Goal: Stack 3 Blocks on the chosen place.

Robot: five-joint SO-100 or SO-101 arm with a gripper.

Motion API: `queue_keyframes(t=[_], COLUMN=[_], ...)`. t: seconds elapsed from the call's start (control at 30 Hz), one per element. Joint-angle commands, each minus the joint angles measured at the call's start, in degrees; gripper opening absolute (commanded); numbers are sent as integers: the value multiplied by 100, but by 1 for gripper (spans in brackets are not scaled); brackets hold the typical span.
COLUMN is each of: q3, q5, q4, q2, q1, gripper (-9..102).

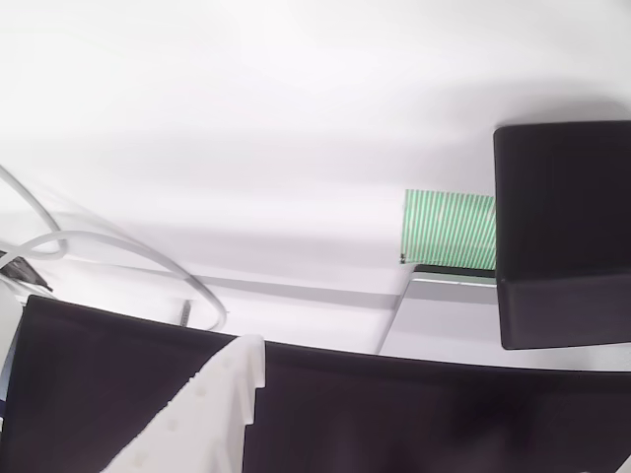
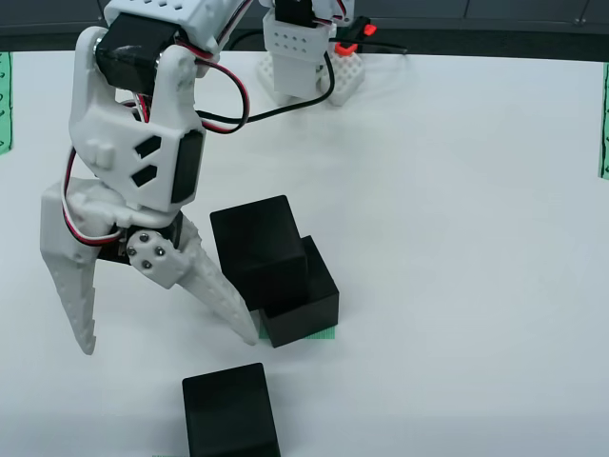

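Standing wide open and empty, the pincer [image 2: 171, 343] hangs just beside the two stacked blocks [image 2: 276, 267] on the chosen place [image 2: 326, 333], while the third block [image 2: 230, 411] lies below it, nearest the surface's [image 2: 476, 238] front edge.

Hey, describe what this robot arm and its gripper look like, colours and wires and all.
The arm is white plastic with black servo blocks and red, white and black cables looping along it. Its gripper has two long, tapering white fingers, and a round hub with small screws.
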Motion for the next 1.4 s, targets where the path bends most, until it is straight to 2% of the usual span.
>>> queue_keyframes(t=[0.0, 0.47, 1.07, 1.37], q3=[-281, -923, -844, -791], q5=[-167, -193, -185, -185], q4=[-211, -475, -1046, -1230], q2=[-79, -870, -1274, -1424], q1=[-53, -343, -501, -501], gripper=[55, 54, 54, 44])
